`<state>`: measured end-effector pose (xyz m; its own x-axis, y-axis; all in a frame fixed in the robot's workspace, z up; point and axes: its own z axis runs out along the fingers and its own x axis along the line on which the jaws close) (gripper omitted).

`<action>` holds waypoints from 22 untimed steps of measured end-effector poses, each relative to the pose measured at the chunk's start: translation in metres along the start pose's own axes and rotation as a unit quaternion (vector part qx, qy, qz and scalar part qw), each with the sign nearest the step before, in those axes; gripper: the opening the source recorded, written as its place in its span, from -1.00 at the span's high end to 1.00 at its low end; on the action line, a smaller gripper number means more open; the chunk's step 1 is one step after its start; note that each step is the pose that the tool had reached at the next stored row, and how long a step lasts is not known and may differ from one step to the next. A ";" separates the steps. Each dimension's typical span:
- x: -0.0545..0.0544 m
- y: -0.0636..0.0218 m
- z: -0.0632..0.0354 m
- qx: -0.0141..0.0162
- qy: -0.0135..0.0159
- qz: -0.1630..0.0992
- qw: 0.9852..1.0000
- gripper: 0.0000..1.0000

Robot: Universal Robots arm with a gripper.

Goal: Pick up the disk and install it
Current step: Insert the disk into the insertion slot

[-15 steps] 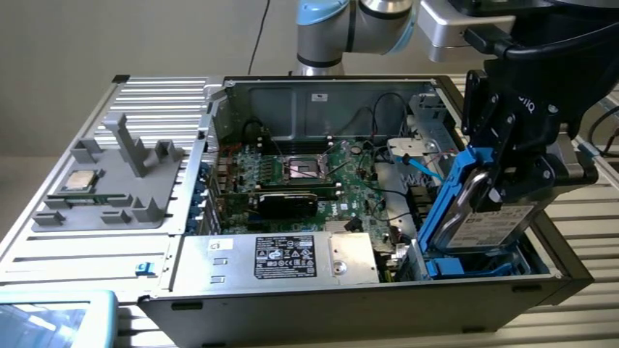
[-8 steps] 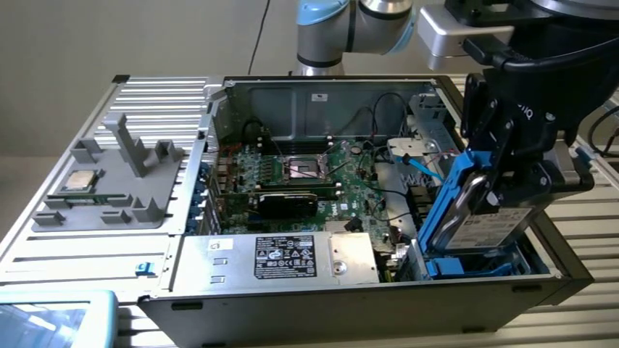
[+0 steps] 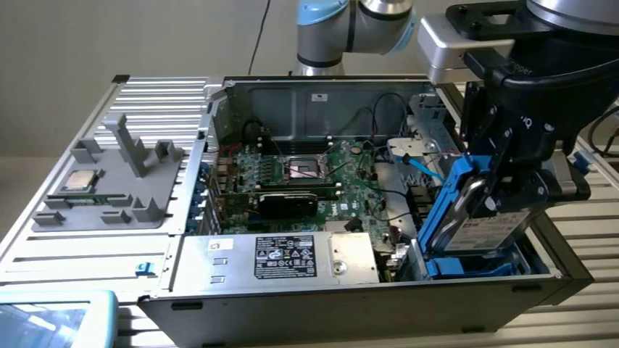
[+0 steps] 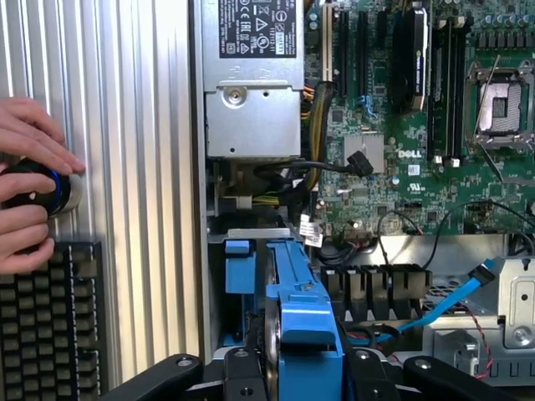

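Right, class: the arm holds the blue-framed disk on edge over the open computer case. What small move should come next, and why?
Probably a slow, straight lowering. The jaws are closed on the disk, which stands on edge with its lower end at the blue bay in the case's corner. A blue cable lies close beside it, so sideways drift seems risky.

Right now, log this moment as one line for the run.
gripper shut on silver hard drive in blue plastic bracket | drive on edge at blue plastic bay | open grey computer case, exterior view's right
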<state>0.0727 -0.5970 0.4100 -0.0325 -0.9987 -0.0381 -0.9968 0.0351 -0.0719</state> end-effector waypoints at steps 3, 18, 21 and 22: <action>0.000 0.0001 0.0019 0.000 -0.003 0.000 1.000 0.25; 0.000 0.0005 0.0087 -0.003 -0.008 0.001 1.000 0.25; 0.000 0.0005 0.0090 -0.003 -0.008 0.001 1.000 0.25; 0.000 0.0004 0.0091 -0.004 -0.008 0.001 1.000 0.25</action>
<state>0.0729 -0.5970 0.4009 -0.0327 -0.9980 -0.0539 -0.9973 0.0362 -0.0646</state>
